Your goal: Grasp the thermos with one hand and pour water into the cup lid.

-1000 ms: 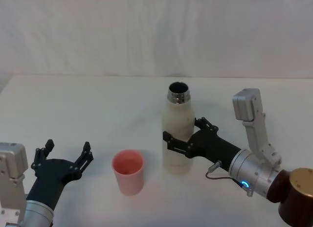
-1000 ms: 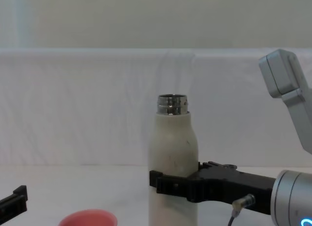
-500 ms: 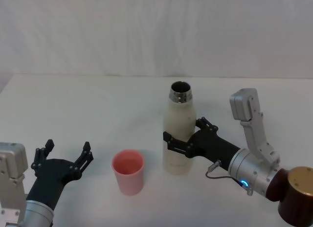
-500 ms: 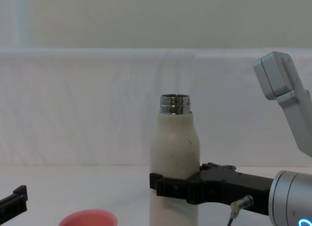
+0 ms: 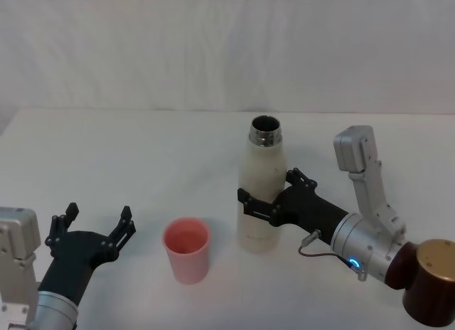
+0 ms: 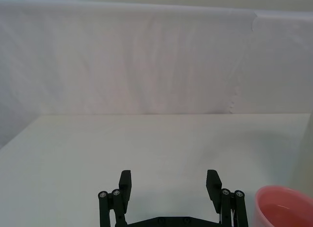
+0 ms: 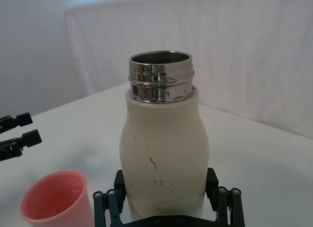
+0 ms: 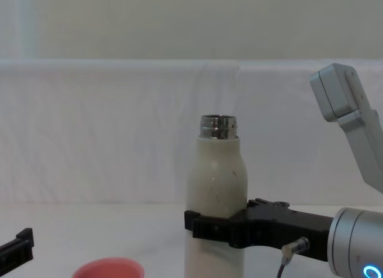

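Around the lower half of the thermos [image 5: 261,195] the right gripper [image 5: 266,202] is open, one black finger at each flank of the cream body, set low enough to leave the shoulders and the open steel neck free for pouring. Not yet held, the bottle stands upright, its mouth level; whether its base touches the white surface [image 5: 142,152] I cannot tell by sight. Just beyond the gripper's fingertips, on its far side from the wrist, the pink cup lid stands upright with its mouth up, close enough, I judge, that a tilt toward it would reach. Farther out past the cup, the left gripper [image 5: 96,223] rests near the surface with fingers spread wide, holding nothing.
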Controlling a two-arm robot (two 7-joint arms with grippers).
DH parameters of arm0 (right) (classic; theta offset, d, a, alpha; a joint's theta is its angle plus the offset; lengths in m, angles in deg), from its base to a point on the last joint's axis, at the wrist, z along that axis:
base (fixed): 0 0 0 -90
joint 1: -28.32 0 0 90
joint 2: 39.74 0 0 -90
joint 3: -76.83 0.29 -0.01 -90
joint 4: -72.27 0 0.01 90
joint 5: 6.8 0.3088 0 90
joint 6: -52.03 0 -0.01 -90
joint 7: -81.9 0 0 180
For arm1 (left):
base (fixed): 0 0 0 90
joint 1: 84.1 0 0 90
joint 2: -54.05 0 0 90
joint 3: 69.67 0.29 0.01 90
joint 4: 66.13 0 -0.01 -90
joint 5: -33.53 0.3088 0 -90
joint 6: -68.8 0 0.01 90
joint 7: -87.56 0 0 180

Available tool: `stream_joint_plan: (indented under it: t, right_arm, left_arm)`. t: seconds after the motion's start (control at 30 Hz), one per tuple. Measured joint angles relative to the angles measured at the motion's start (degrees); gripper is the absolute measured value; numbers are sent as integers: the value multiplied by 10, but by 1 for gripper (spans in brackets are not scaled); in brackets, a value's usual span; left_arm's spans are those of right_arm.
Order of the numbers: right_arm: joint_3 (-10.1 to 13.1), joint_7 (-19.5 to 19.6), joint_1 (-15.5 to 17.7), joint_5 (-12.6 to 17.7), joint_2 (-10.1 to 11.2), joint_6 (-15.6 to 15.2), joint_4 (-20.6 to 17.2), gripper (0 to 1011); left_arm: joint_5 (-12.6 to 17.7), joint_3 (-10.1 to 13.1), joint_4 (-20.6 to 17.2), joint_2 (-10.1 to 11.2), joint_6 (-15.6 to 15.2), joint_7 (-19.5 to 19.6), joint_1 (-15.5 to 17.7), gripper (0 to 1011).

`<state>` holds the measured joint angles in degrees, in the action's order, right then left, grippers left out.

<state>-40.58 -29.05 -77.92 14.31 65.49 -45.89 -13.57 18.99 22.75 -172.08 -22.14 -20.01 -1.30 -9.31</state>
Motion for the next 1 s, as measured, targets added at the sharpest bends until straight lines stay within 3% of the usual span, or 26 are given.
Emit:
stream_joint_plan:
  t: [1.0]
  right_arm:
    - [-2, -5, -7, 2, -9, 8, 13, 960]
  left_arm:
    - [0, 0, 0, 0, 0, 0, 0, 1001]
